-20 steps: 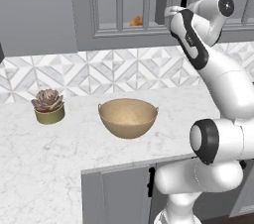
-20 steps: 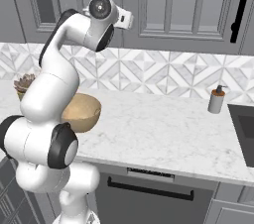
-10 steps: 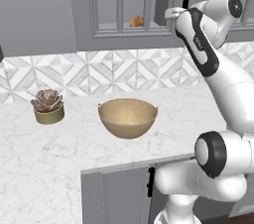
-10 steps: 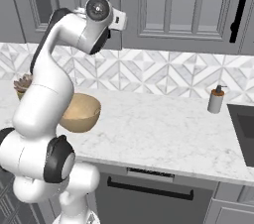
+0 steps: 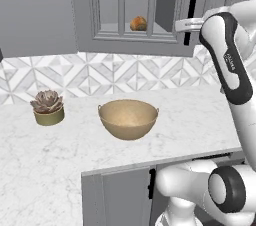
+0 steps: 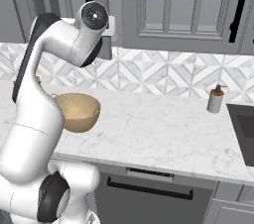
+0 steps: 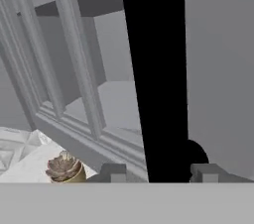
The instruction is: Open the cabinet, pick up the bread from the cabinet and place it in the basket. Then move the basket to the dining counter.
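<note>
I'm seeing pincer (image 7: 158,172) straddling black handle (image 7: 158,77) of cabinet (image 5: 131,35), one fingertip (image 7: 113,172) each side, jaws narrowed around bar; can't tell whether pads are touching it. Bread (image 5: 138,23) sitting on shelf behind glass door, left of pincer. Basket (image 5: 128,118) resting on marble worktop (image 5: 75,145) below pincer, potted succulent (image 5: 48,107) further left. Soap bottle (image 6: 215,99) standing off right.
</note>
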Motion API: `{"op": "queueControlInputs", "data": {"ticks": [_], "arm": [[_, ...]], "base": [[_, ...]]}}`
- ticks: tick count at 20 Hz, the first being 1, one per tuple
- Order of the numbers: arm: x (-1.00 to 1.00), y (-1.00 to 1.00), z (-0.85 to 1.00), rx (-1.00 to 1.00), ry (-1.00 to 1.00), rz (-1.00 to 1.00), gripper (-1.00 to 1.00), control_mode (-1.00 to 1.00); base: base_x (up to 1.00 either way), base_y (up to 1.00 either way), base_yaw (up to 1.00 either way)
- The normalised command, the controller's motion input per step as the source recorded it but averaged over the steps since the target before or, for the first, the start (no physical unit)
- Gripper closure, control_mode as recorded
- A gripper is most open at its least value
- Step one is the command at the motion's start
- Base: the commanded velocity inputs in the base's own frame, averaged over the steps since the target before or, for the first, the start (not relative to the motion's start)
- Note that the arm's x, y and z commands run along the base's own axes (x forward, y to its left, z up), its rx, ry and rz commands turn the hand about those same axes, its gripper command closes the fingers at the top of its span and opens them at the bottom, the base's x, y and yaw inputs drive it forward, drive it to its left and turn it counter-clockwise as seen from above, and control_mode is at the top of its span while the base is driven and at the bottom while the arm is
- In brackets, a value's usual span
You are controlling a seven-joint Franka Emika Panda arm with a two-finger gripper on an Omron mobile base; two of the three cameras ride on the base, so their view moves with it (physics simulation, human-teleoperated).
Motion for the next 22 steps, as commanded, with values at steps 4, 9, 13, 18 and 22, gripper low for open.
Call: {"op": "queueControlInputs", "data": {"ticks": [4,9,13,18,22], "arm": [[-1.0,0.97,-0.02,-0.1,0.02,0.18,-1.0,-1.0],[-1.0,0.21,0.01,0.02,0.05,0.07,-1.0,-1.0],[-0.93,-0.66,0.21,0.25,0.0,0.05,-1.0,-1.0],[0.12,-0.99,0.13,0.48,0.17,0.01,-1.0,-1.0],[0.59,-0.94,-0.04,0.53,0.3,0.1,-1.0,-1.0]], "base": [[0.0,0.0,0.0],[0.0,0.0,0.0],[0.0,0.0,0.0],[0.0,0.0,0.0],[0.0,0.0,0.0]]}}
